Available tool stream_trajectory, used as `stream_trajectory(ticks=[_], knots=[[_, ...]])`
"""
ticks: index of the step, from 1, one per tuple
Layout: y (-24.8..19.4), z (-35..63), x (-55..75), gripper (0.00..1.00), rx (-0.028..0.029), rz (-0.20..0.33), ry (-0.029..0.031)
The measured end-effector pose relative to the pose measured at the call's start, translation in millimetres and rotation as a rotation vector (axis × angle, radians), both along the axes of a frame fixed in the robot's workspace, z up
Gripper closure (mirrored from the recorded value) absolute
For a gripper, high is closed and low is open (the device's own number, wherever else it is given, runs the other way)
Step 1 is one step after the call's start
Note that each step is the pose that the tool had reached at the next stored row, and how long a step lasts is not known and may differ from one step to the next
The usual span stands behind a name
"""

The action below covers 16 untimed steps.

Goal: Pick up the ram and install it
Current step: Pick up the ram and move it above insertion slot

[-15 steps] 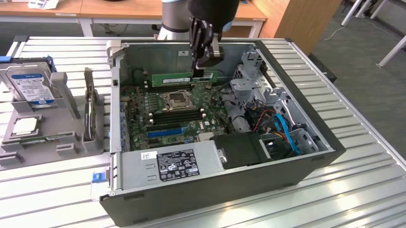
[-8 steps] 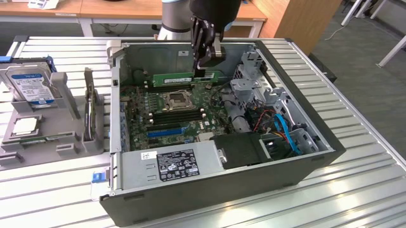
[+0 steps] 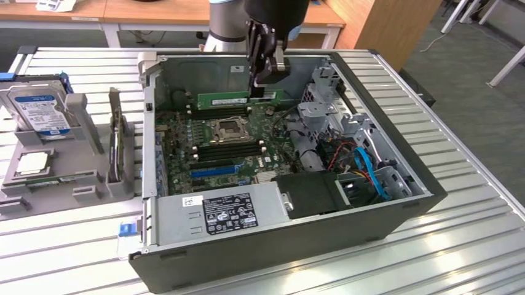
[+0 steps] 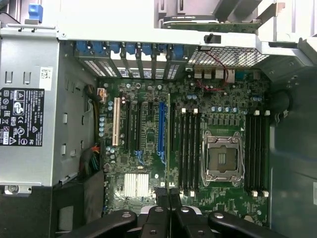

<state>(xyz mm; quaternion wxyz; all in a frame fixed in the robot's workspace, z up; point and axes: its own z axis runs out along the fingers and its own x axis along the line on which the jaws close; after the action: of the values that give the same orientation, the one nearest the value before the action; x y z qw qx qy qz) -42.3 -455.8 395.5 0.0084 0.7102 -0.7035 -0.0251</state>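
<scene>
Lab: slatted metal workbench [image 3: 463, 203], wooden desks [image 3: 147, 11]

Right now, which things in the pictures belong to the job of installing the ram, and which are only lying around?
Part of the job: the ram, held in the shut hand above the motherboard; the black memory slots.
Only lying about: the hard drive, the square processor chip in the grey holder beside the case, the power supply.

ram [image 3: 221, 98] in claw [image 3: 259, 92] above motherboard [image 3: 264, 155] inside case [image 3: 287, 249], hard drive [image 3: 37, 110] at exterior view's left
</scene>
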Motion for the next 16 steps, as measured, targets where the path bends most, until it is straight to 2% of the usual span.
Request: stream_trajectory(ticks=[6, 16], knots=[[7.8, 0.0, 0.0, 0.88, 0.0, 0.0, 0.0001], [18.2, -0.2, 0.0, 0.88, -0.0001, 0.0, 0.0001]])
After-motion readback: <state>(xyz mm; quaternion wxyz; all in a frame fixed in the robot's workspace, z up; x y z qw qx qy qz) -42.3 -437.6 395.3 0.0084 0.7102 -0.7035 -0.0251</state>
